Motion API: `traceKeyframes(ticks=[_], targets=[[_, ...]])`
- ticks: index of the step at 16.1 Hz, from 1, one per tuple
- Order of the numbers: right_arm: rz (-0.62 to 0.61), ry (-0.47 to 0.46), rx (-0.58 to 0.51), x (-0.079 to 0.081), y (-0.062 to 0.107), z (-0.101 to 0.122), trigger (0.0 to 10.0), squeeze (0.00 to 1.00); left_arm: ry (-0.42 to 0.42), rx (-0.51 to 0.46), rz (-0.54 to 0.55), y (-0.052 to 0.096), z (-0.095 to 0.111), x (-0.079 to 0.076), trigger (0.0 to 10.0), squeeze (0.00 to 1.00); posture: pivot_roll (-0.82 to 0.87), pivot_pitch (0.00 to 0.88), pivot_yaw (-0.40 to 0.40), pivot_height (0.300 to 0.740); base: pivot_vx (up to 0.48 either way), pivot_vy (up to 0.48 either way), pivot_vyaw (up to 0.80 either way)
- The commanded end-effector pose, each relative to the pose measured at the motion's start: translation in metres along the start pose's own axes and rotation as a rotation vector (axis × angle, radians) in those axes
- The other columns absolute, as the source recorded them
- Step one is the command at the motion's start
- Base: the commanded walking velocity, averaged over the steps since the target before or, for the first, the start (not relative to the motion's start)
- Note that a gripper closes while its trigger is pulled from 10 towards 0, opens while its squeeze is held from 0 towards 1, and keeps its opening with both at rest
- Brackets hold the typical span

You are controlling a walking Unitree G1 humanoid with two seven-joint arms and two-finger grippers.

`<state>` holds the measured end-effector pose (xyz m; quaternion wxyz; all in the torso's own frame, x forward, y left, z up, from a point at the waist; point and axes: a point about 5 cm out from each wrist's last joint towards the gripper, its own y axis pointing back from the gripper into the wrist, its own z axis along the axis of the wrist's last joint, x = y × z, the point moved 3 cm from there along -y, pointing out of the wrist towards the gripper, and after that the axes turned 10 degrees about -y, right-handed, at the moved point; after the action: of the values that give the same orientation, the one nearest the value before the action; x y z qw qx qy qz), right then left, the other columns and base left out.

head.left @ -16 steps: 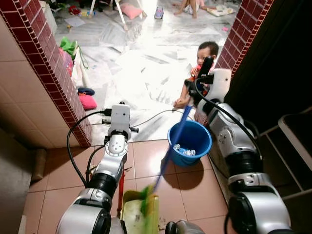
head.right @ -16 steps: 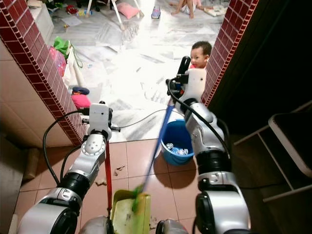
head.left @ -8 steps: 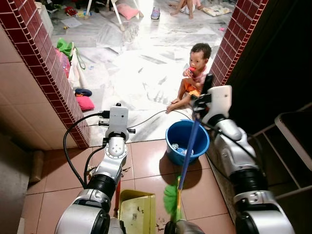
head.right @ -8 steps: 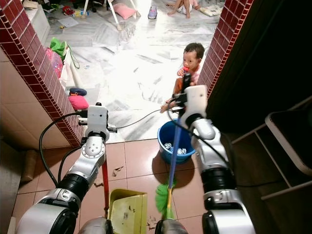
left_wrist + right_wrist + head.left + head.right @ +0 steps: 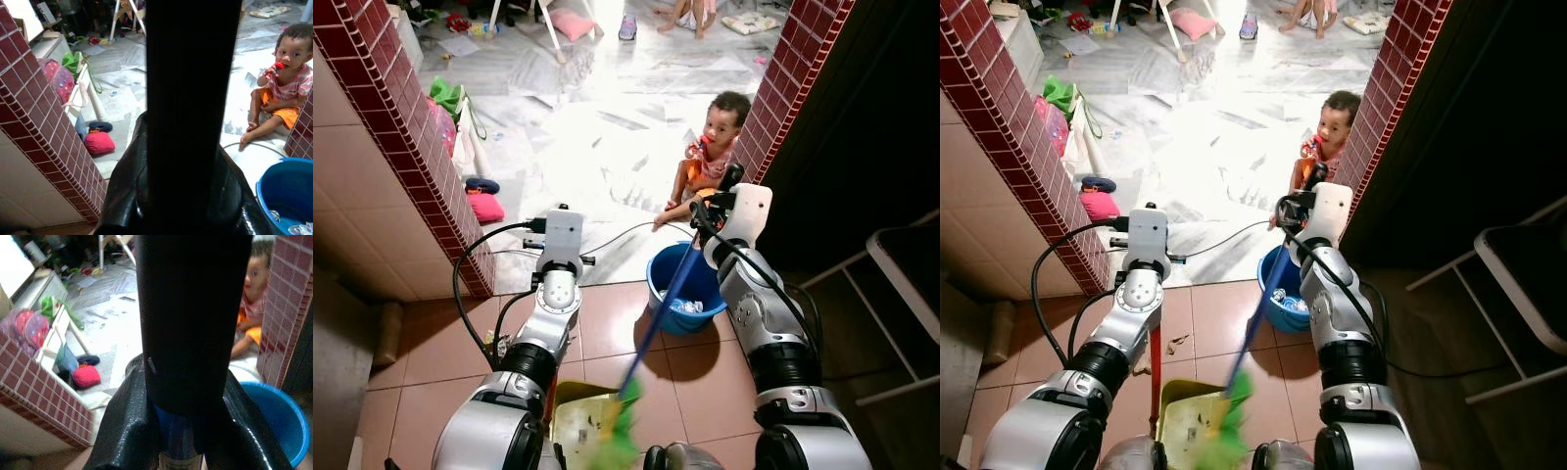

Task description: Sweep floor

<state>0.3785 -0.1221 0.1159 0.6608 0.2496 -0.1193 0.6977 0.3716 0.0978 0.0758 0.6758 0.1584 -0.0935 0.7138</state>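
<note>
My right gripper [image 5: 732, 178] is raised above the blue bucket [image 5: 703, 280] and is shut on the broom's blue handle [image 5: 658, 318]. That handle slants down and left to the green bristles [image 5: 617, 443], which lie over the yellow-green dustpan [image 5: 1182, 421] at my feet. The dustpan's red handle [image 5: 1154, 377] rises under my left forearm. My left gripper [image 5: 560, 217] holds the dustpan's handle, whose top shows as one black column in the left wrist view. A few scraps of debris [image 5: 1175, 345] lie on the brown tiles beside the dustpan.
A small child [image 5: 712, 147] sits on the marble floor just beyond the bucket. Red-tiled pillars [image 5: 421, 147] stand on both sides of the doorway. A cable [image 5: 622, 233] crosses the threshold. A chair frame [image 5: 901, 284] stands at right. Toys and cushions litter the far room.
The broom head swung from the right of the dustpan back left onto it. My right gripper moved slightly left. The child leaned a little.
</note>
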Motion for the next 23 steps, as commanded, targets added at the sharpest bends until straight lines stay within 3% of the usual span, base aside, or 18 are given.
traceKeyframes(ticks=[1, 5, 7, 8, 13, 16, 20, 23], targets=[[0.0, -0.109, -0.025, 0.005, -0.005, 0.011, 10.0, 0.0, -0.029, 0.07, -0.018, 0.005, -0.016, -0.006, 10.0, 0.0, -0.08, 0.055, -0.028, 0.74, 0.0, 0.0, 0.0], [0.057, -0.147, -0.184, 0.017, -0.012, 0.059, 10.0, 0.0, -0.042, -0.004, 0.039, -0.001, -0.003, 0.005, 10.0, 0.0, -0.09, 0.039, -0.028, 0.74, 0.0, 0.0, 0.0], [0.105, -0.109, -0.243, 0.025, -0.011, 0.079, 10.0, 0.0, -0.03, -0.046, 0.122, -0.007, 0.007, 0.024, 10.0, 0.0, -0.09, 0.028, -0.028, 0.74, 0.0, 0.0, 0.0], [0.119, -0.044, -0.275, 0.026, -0.009, 0.086, 10.0, 0.0, -0.037, -0.054, 0.18, -0.011, 0.009, 0.039, 10.0, 0.0, -0.09, 0.019, -0.029, 0.74, 0.0, 0.0, 0.0], [0.089, 0.075, -0.316, 0.009, -0.006, 0.095, 10.0, 0.0, -0.001, -0.066, 0.304, -0.021, 0.017, 0.08, 10.0, 0.0, -0.07, 0.0, -0.032, 0.74, 0.0, 0.0, 0.0], [0.09, 0.115, -0.274, 0.0, -0.007, 0.086, 10.0, 0.0, 0.043, -0.123, 0.365, -0.024, 0.034, 0.098, 10.0, 0.0, -0.06, 0.0, -0.041, 0.74, 0.0, 0.0, 0.0], [0.167, 0.27, -0.177, 0.004, -0.004, 0.051, 10.0, 0.0, 0.062, -0.166, 0.44, -0.024, 0.045, 0.12, 10.0, 0.0, -0.05, 0.0, -0.044, 0.74, 0.0, 0.0, 0.0], [0.359, 0.393, -0.129, 0.022, 0.01, 0.026, 10.0, 0.0, -0.038, -0.193, 0.552, -0.017, 0.044, 0.144, 10.0, 0.0, -0.05, 0.0, -0.042, 0.74, 0.0, 0.0, 0.0]])
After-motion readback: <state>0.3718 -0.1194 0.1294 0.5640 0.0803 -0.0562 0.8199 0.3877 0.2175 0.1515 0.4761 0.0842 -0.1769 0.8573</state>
